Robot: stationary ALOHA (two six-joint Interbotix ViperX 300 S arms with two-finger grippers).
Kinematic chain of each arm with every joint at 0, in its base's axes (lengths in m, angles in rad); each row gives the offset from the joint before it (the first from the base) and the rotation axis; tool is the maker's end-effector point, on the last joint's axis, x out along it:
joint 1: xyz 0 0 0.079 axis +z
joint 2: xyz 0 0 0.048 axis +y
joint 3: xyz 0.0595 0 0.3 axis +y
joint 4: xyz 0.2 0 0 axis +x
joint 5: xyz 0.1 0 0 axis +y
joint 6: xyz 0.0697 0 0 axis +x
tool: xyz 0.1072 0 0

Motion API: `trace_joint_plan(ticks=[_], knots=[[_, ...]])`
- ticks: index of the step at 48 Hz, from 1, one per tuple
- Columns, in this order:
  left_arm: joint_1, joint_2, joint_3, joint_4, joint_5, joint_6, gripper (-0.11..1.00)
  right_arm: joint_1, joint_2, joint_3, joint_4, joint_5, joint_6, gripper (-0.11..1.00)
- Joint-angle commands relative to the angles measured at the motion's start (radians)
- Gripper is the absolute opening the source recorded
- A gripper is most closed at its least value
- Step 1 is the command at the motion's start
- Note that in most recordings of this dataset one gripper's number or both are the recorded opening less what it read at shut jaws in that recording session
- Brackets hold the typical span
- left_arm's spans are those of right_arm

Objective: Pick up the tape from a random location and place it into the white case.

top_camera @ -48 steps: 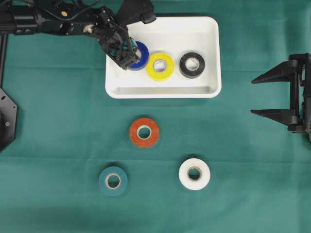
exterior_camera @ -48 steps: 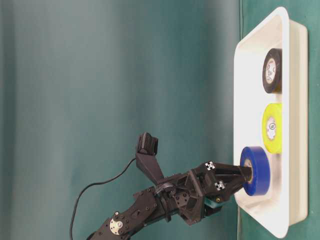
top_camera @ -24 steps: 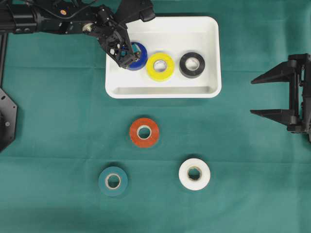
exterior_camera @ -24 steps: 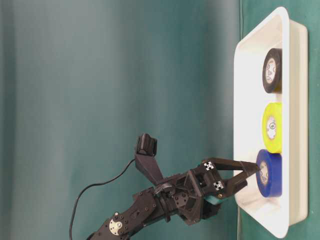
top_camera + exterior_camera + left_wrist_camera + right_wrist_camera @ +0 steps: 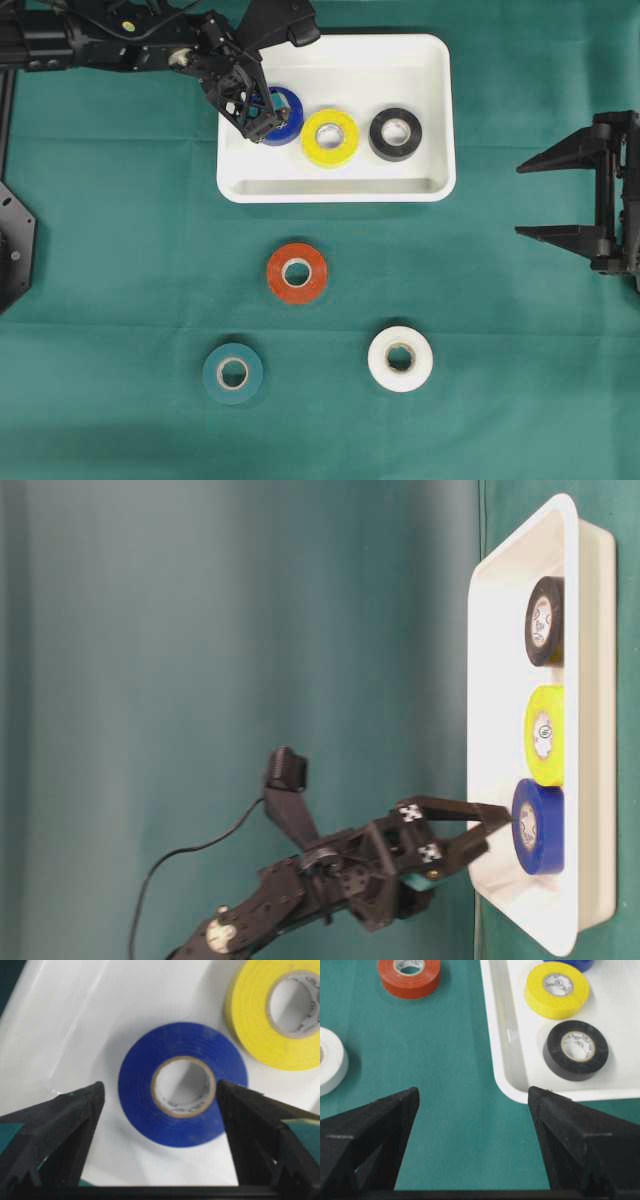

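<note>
The blue tape point(image 5: 287, 110) point(image 5: 538, 827) point(image 5: 175, 1130) lies flat in the left end of the white case point(image 5: 335, 190) point(image 5: 480, 680) point(image 5: 100, 1020). My left gripper point(image 5: 255, 118) point(image 5: 495, 828) point(image 5: 160, 1092) hangs open just above it, one finger on either side, touching nothing. A yellow tape point(image 5: 330, 137) point(image 5: 250, 1025) and a black tape point(image 5: 395, 133) point(image 5: 576, 1050) lie in the same case. My right gripper point(image 5: 520, 200) point(image 5: 474, 1097) stands open and empty over the cloth, right of the case.
Three more rolls lie on the green cloth in front of the case: an orange-red tape point(image 5: 296, 273) point(image 5: 409, 977), a teal tape point(image 5: 232, 373) and a white tape point(image 5: 400, 358) point(image 5: 330, 1067). The left arm reaches in from the upper left.
The left gripper has opened and let go of the blue tape, which has dropped flat onto the case floor. The gripper is just starting to draw back. The right arm has not moved.
</note>
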Motion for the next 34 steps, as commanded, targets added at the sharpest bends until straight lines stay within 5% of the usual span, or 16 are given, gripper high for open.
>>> trace_joint_plan(ticks=[1, 34], knots=[[-0.006, -0.08, -0.025, 0.002, 0.015, 0.002, 0.85, -0.002, 0.006, -0.026, 0.0, -0.005, -0.002, 0.83], [-0.089, -0.187, -0.017, 0.002, 0.067, 0.002, 0.85, -0.002, 0.006, -0.026, 0.0, -0.005, -0.002, 0.83]])
